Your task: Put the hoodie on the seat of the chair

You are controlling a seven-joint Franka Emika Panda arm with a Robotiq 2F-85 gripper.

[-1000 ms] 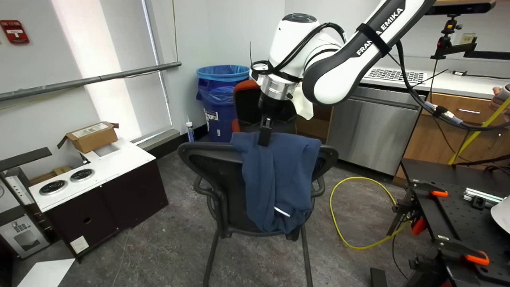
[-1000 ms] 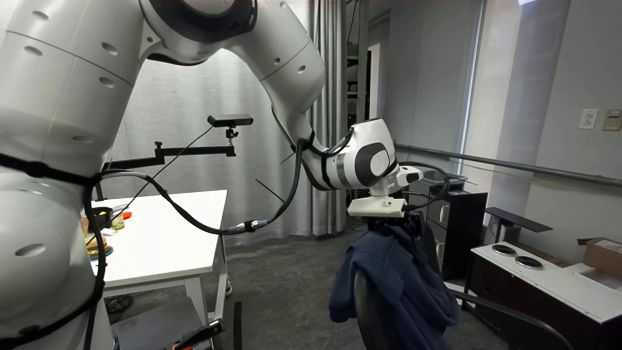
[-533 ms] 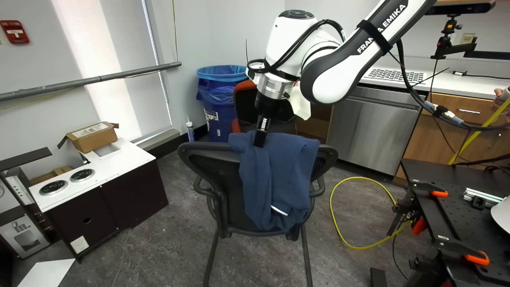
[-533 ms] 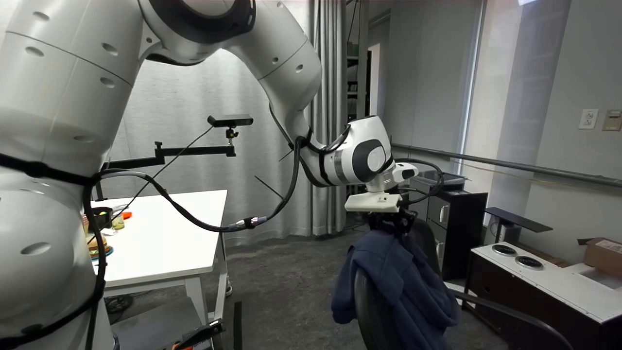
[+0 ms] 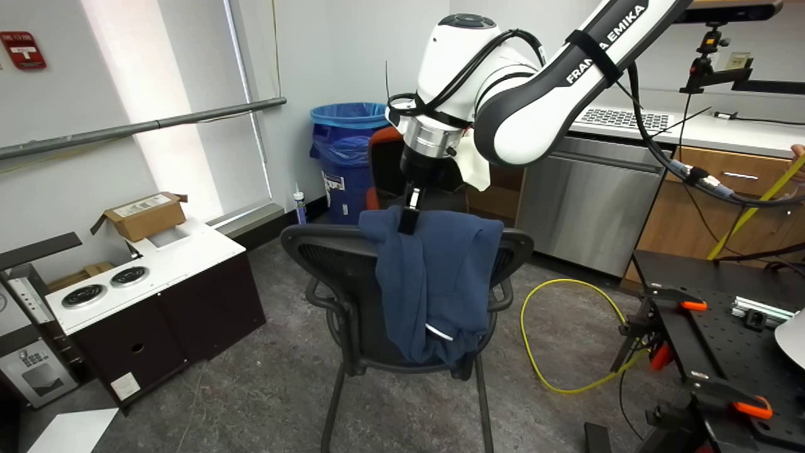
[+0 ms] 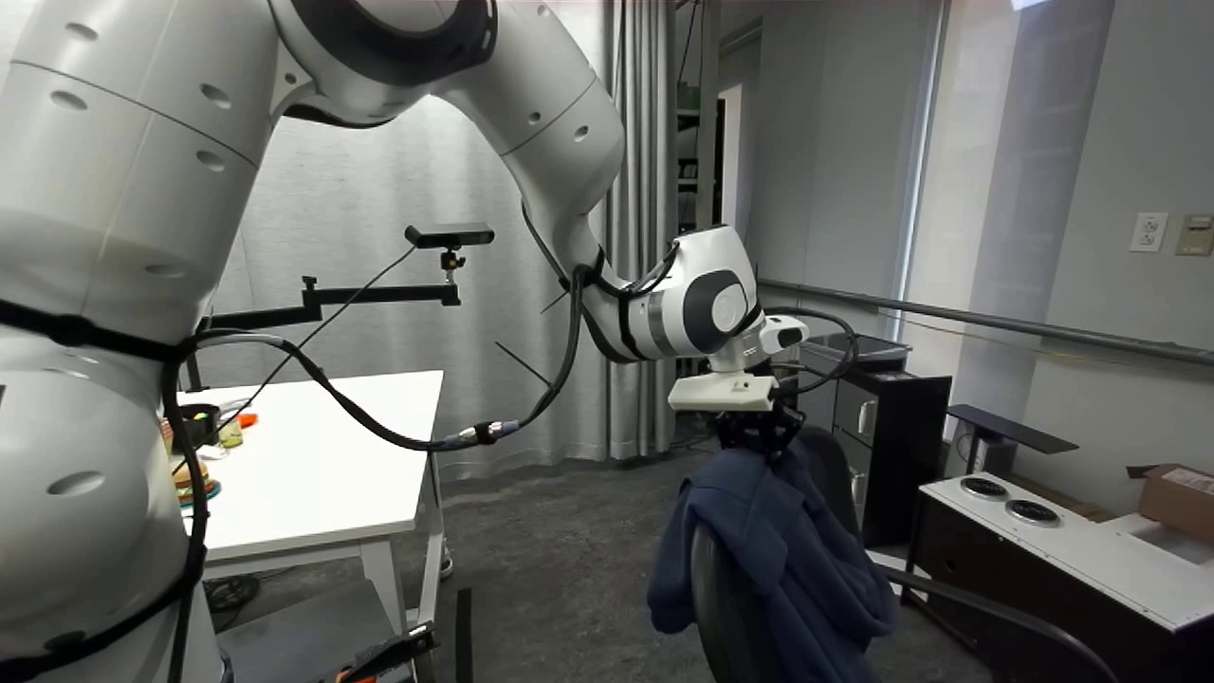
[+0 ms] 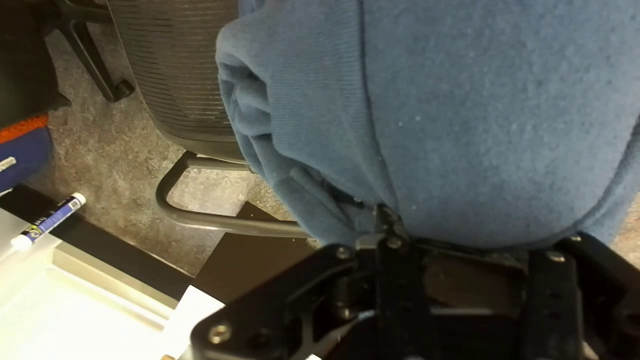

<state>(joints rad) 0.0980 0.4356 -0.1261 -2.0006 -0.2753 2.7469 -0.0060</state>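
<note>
- Hoodie (image 5: 456, 277): draped over the chair back (image 5: 365, 302), just beneath the pincer (image 5: 409, 221), hanging down both sides.
- Pincer: pressed together, to all appearance pinching the hoodie's top fold.
- Step in hand, probably: taking hold of it. In any lift, rise straight and slowly, since a shallow pinch could slip.
- Travel only once the trailing cloth clears the chair back, then lower onto the seat (image 7: 175, 80) below.
</note>
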